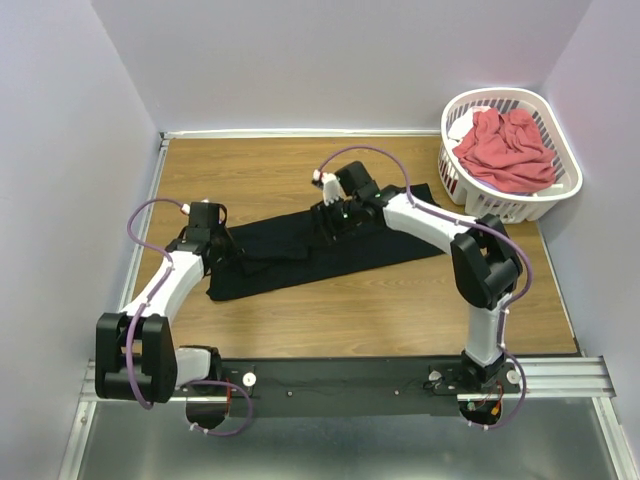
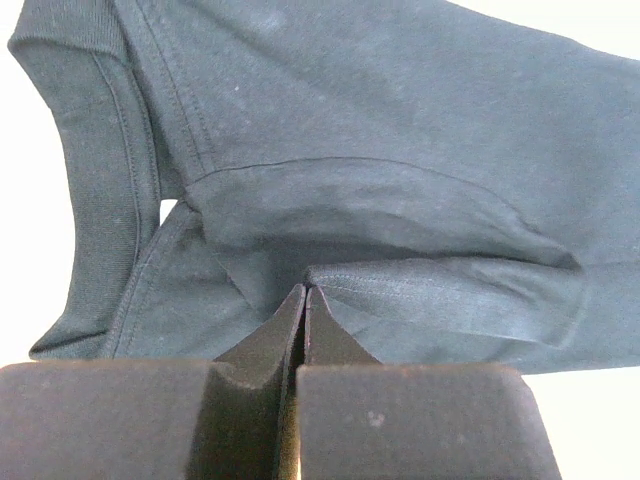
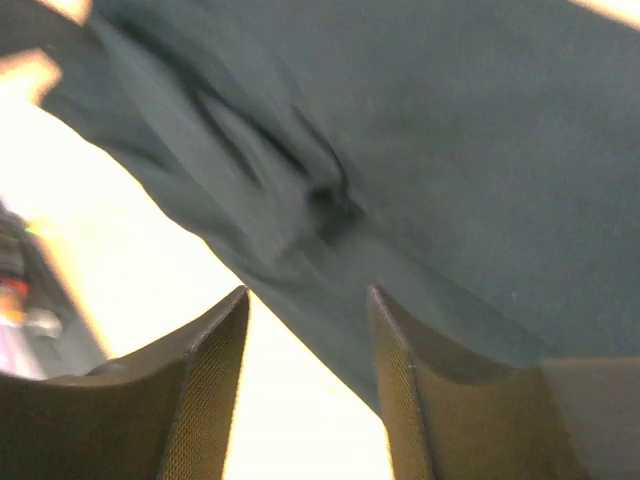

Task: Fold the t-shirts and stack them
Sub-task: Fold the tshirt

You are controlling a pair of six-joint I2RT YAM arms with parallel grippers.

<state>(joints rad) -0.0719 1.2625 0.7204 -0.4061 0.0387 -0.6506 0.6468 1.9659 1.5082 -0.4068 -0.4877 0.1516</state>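
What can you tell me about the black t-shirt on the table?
The black t-shirt is soft, plain dark cloth with a ribbed neck band and stitched hems. It lies in a long slanted strip on the wooden table, partly folded, with one flap laid over its body. The left end effector is shut, pinching a hemmed edge. The right end effector stands open over its middle.

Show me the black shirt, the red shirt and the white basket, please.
black t-shirt (image 1: 300, 268), top view, flat cloth between the two arms.
coral-red t-shirt (image 1: 508, 150), top view, bunched middle lying in the basket.
laundry basket (image 1: 505, 95), top view, its far white rim.
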